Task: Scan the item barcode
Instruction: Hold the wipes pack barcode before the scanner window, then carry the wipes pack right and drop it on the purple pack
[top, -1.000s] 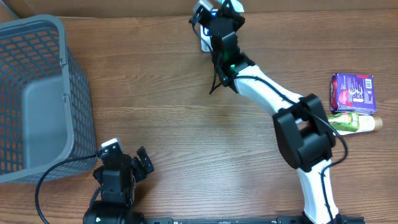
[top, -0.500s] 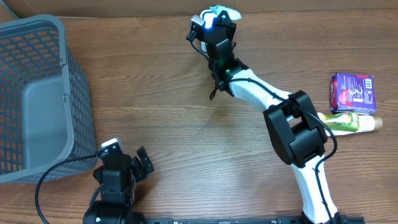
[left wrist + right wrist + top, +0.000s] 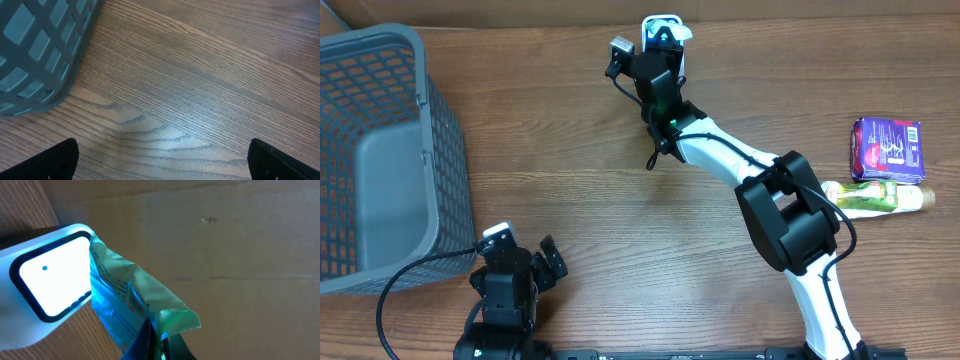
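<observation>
My right gripper (image 3: 159, 349) is shut on the lower edge of a crinkled green and blue packet (image 3: 131, 299). The packet stands right against the lit window of a white barcode scanner (image 3: 47, 280). From overhead, the right gripper (image 3: 665, 42) is stretched to the table's far edge, where the scanner (image 3: 656, 22) stands, with a bit of the packet (image 3: 684, 33) showing beside it. No barcode is readable on the packet. My left gripper (image 3: 162, 167) hangs open over bare wood near the front left, its fingertips (image 3: 55, 161) far apart; overhead it is the left gripper (image 3: 520, 262).
A grey mesh basket (image 3: 445, 150) fills the left side; its corner (image 3: 40, 50) is close to my left gripper. At the right edge lie a purple packet (image 3: 886, 148) and a green-yellow tube (image 3: 882, 196). A cardboard wall backs the table.
The right arm has swung left and down, carrying the packet up to the scanner's window. The left arm has not moved.
</observation>
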You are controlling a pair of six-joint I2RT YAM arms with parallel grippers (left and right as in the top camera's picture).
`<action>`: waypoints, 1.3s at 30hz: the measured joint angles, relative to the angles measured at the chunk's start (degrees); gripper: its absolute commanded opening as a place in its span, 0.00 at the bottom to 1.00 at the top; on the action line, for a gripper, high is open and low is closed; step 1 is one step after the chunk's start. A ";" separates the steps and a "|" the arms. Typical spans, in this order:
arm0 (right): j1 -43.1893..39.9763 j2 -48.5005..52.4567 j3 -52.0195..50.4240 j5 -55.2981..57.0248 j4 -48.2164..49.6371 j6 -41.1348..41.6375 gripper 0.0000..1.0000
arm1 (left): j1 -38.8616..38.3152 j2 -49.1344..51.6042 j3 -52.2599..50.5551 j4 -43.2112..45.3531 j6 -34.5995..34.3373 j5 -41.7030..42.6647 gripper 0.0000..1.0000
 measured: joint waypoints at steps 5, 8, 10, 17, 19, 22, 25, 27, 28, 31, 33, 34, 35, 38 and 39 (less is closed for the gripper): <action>0.02 -7.74 -0.26 1.20 -11.21 4.48 0.04 | 0.00 0.00 0.00 -0.02 0.02 -0.02 0.99; 0.00 -16.68 -0.35 0.48 -24.09 10.12 0.04 | 0.00 0.00 0.00 -0.04 0.00 -0.02 1.00; -0.04 -23.91 -0.33 -1.25 -33.27 14.95 0.04 | 0.00 0.00 0.00 0.00 0.00 -0.02 0.99; -3.89 -45.24 0.22 -15.39 -53.66 38.71 0.04 | 0.00 0.00 0.00 0.00 0.00 -0.02 0.99; -7.63 -48.68 0.22 -20.13 -57.29 46.84 0.04 | 0.00 0.00 0.00 0.00 0.00 -0.02 0.99; -15.52 -51.56 0.24 -27.71 -63.23 60.19 0.04 | 0.00 0.00 0.00 0.02 0.00 0.00 1.00; -24.90 -52.15 0.24 -33.88 -70.38 74.58 0.04 | 0.00 0.00 0.00 0.00 0.02 0.00 1.00; -30.58 -52.00 0.09 -36.28 -74.90 82.75 0.04 | 0.00 0.00 0.00 0.00 0.00 0.00 1.00; -33.51 -51.91 -0.13 -37.33 -76.87 86.62 0.04 | 0.00 0.00 0.00 0.00 0.00 0.00 1.00; -41.72 -51.74 -2.29 -39.85 -80.02 96.00 0.04 | 0.00 0.00 0.00 0.00 0.00 0.00 1.00; -46.31 -51.21 -5.11 -40.79 -79.73 100.78 0.04 | 0.00 0.00 0.00 0.00 0.02 0.00 1.00; -48.57 -50.73 -7.32 -41.27 -78.71 103.08 0.04 | 0.00 0.00 0.00 0.00 0.00 0.00 0.99; -49.90 -50.23 -8.94 -41.40 -77.81 104.52 0.04 | 0.00 0.00 0.00 0.00 0.02 0.00 1.00; -54.07 -47.98 -15.45 -42.23 -72.98 108.50 0.04 | 0.00 0.00 0.00 0.00 0.00 0.00 0.99; -55.34 -46.99 -17.90 -42.38 -71.08 109.79 0.04 | 0.00 0.00 0.00 0.00 0.02 0.00 1.00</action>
